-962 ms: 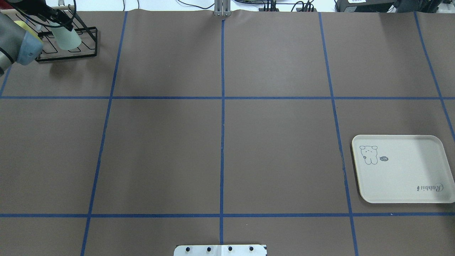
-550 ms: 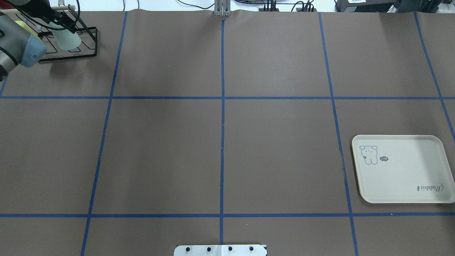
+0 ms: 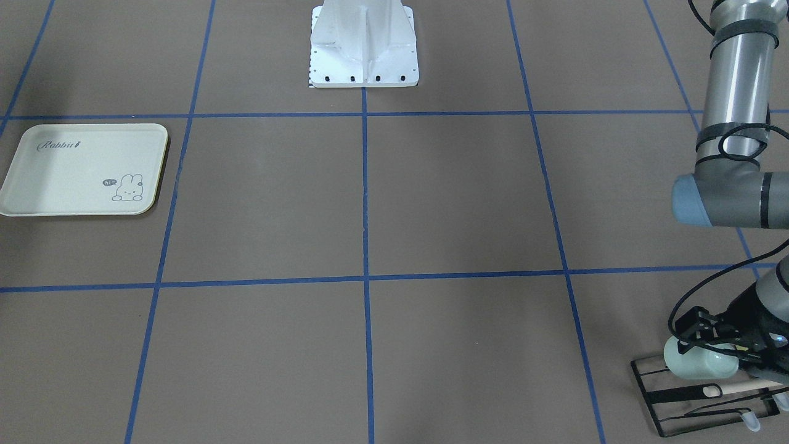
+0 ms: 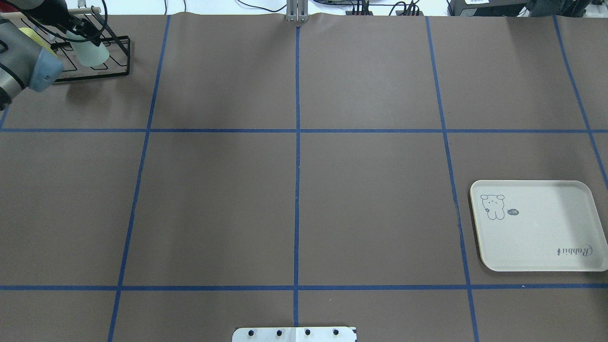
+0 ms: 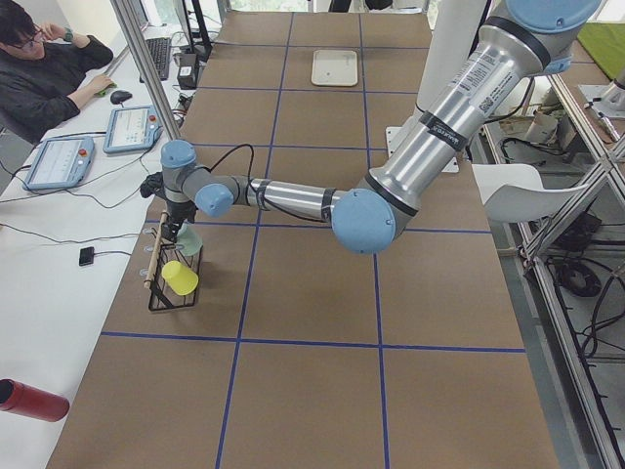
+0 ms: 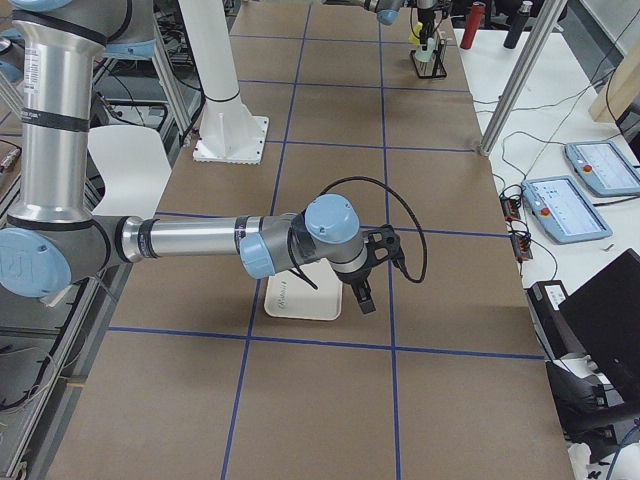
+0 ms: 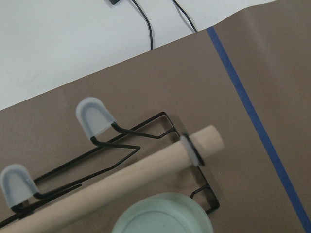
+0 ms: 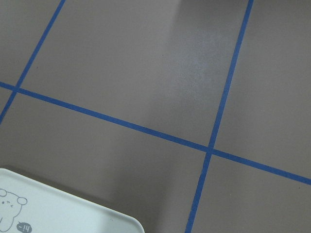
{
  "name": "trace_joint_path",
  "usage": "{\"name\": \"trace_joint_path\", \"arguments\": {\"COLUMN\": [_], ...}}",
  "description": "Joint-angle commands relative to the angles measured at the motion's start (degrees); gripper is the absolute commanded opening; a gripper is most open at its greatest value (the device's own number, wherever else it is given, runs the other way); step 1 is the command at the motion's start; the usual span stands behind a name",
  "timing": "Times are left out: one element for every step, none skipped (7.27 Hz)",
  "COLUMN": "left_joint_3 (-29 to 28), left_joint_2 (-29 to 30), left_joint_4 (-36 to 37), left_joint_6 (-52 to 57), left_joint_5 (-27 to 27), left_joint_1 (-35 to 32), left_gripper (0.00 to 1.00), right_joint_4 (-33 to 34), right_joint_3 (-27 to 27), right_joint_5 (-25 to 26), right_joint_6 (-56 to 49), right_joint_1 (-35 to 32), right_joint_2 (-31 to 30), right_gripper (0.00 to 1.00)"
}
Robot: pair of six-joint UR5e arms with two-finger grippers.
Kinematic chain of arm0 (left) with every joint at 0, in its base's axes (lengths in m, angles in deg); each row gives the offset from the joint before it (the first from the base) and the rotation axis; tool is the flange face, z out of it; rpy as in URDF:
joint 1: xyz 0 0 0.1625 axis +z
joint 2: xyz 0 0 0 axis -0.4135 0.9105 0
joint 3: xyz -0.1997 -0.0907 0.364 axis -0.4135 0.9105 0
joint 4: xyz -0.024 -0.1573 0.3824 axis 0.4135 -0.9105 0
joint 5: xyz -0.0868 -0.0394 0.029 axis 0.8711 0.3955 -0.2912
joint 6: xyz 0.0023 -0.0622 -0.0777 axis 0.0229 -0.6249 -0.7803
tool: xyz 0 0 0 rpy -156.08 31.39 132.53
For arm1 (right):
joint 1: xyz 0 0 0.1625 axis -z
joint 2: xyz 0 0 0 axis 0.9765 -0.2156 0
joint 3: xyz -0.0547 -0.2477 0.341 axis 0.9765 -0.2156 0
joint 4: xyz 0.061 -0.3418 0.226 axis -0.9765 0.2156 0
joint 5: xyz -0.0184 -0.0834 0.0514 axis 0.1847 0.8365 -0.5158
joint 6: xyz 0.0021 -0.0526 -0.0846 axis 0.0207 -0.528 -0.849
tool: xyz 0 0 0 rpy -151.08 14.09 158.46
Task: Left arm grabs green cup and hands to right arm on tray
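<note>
The pale green cup lies on its side on the black wire rack at the table's far left corner. My left gripper is right at the cup's far end. In the front view the left gripper overlaps the top of the green cup; I cannot tell if it is shut on it. The left wrist view shows only the cup's round end. The cream tray lies bare at the right. The right gripper hovers at the tray's edge; it is open.
A yellow cup hangs on the same rack, beside a wooden dowel. The white robot base stands at the middle of the near edge. A person sits at the side desk.
The left arm's elbow shifted slightly and the gripper sank a little. The green cup stays on the rack.
</note>
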Motion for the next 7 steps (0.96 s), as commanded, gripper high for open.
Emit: {"name": "trace_joint_path", "arguments": {"left_joint_3": [-1.2, -2.0, -2.2, -2.2, -2.2, -2.2, -2.2], "left_joint_2": [0.6, 1.0, 1.1, 1.1, 1.0, 1.1, 1.1], "left_joint_4": [0.0, 0.0, 0.0, 0.0, 0.0, 0.1, 0.0], "left_joint_6": [0.1, 0.1, 0.1, 0.1, 0.1, 0.1, 0.2], "left_joint_5": [-0.1, -0.1, -0.1, -0.1, -0.1, -0.1, 0.0], "left_joint_1": [0.0, 0.0, 0.0, 0.0, 0.0, 0.0, 0.0], "left_gripper": [0.91, 0.91, 0.91, 0.87, 0.82, 0.68, 0.56], "right_joint_4": [0.0, 0.0, 0.0, 0.0, 0.0, 0.0, 0.0], "right_joint_3": [0.0, 0.0, 0.0, 0.0, 0.1, 0.1, 0.1], "right_joint_5": [0.0, 0.1, 0.1, 0.1, 0.1, 0.1, 0.1], "right_joint_6": [0.0, 0.0, 0.0, 0.0, 0.0, 0.0, 0.0], "right_joint_1": [0.0, 0.0, 0.0, 0.0, 0.0, 0.0, 0.0], "right_joint_2": [0.0, 0.0, 0.0, 0.0, 0.0, 0.0, 0.0], "right_gripper": [1.00, 1.00, 1.00, 1.00, 1.00, 1.00, 1.00]}}
